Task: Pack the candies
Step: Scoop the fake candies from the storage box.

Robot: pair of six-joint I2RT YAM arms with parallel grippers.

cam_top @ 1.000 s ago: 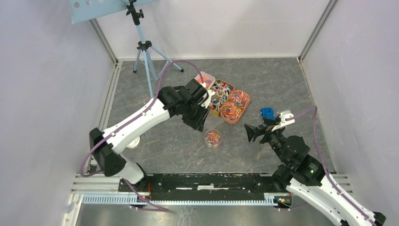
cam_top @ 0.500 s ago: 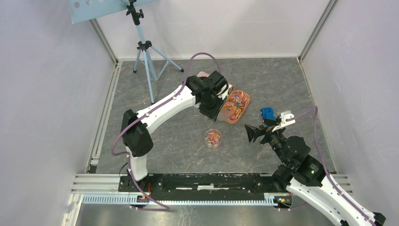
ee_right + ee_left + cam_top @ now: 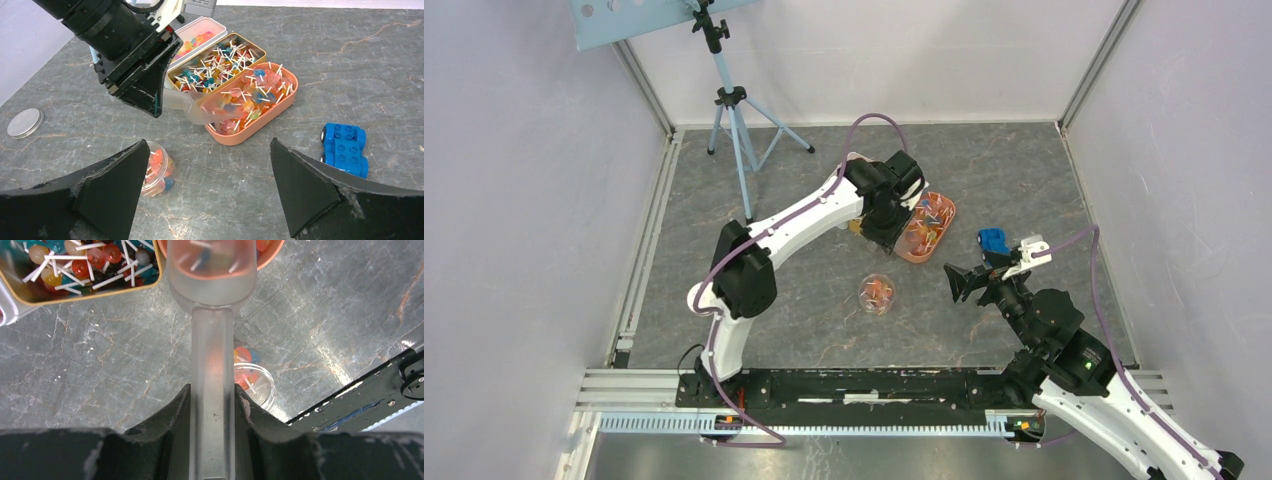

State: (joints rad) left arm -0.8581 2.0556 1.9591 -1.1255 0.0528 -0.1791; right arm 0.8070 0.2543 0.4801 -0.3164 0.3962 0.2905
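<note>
Candies (image 3: 250,97) with white sticks fill an orange tray (image 3: 250,137) and a gold tin (image 3: 172,75); a white box (image 3: 197,35) holds candies without sticks. More with sticks lie in a small clear jar (image 3: 156,170), which also shows in the top view (image 3: 876,293). My left gripper (image 3: 212,400) is shut on the handle of a translucent scoop (image 3: 212,355). The scoop's bowl (image 3: 207,110) hovers over the near-left end of the orange tray (image 3: 936,240). My right gripper (image 3: 207,145) hangs open above the bare table, the jar by its left finger, nothing between its fingers.
A blue toy car (image 3: 344,149) stands right of the orange tray, close to my right gripper. A round metal lid (image 3: 25,123) lies at the far left. A tripod (image 3: 729,100) stands at the back left. White walls enclose the table.
My left arm has swung right, from over the gold tin to the orange tray, carrying the scoop. The right arm and the jar have not moved.
</note>
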